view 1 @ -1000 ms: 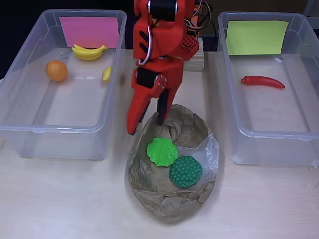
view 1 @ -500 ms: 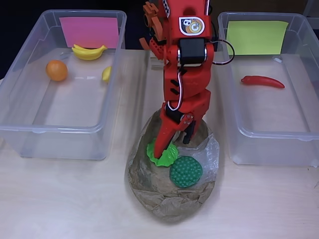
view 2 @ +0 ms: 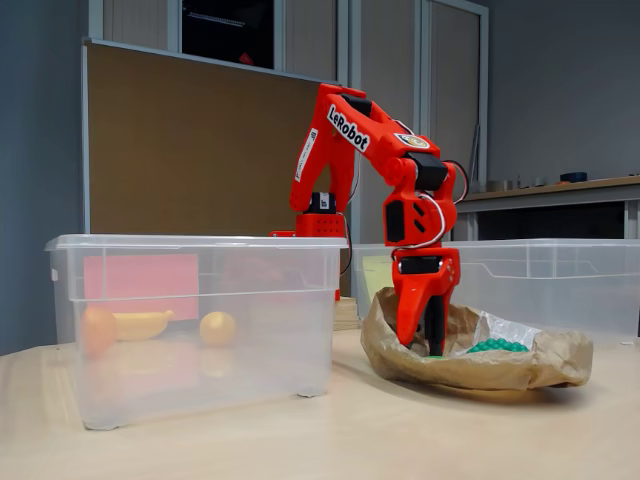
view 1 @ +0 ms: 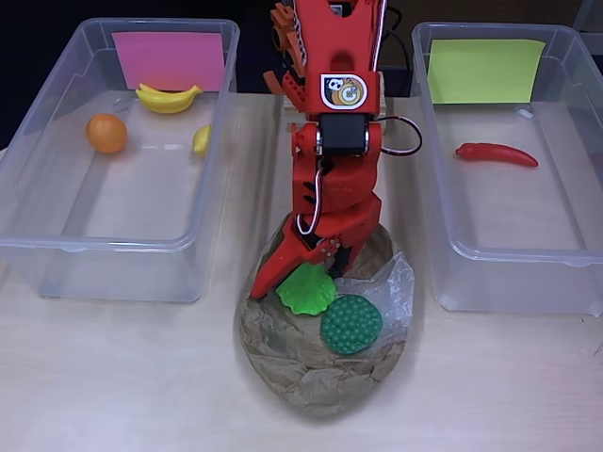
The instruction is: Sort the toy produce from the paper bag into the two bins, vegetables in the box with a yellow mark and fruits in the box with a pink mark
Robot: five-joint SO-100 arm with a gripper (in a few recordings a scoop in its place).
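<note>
The crumpled brown paper bag [view 1: 311,381] lies open on the table between the two bins. In it sit a light green leafy toy [view 1: 308,291] and a dark green bumpy toy [view 1: 350,324]. My red gripper [view 1: 296,281] reaches down into the bag and is open. Its long finger lies left of the leafy toy and its short finger at the toy's upper right edge. In the fixed view the gripper [view 2: 420,338] points straight down inside the bag [view 2: 470,365], with the dark green toy [view 2: 497,346] just to its right.
The left bin [view 1: 57,254] carries a pink mark [view 1: 170,58] and holds a banana [view 1: 168,97], an orange [view 1: 106,133] and a small yellow fruit [view 1: 202,139]. The right bin [view 1: 452,273] has a yellow mark [view 1: 485,71] and a red chilli [view 1: 497,153].
The arm has swung from the bag's upper left rim to over the bag and lowered into it. The jaws have spread wider around the leafy toy.
</note>
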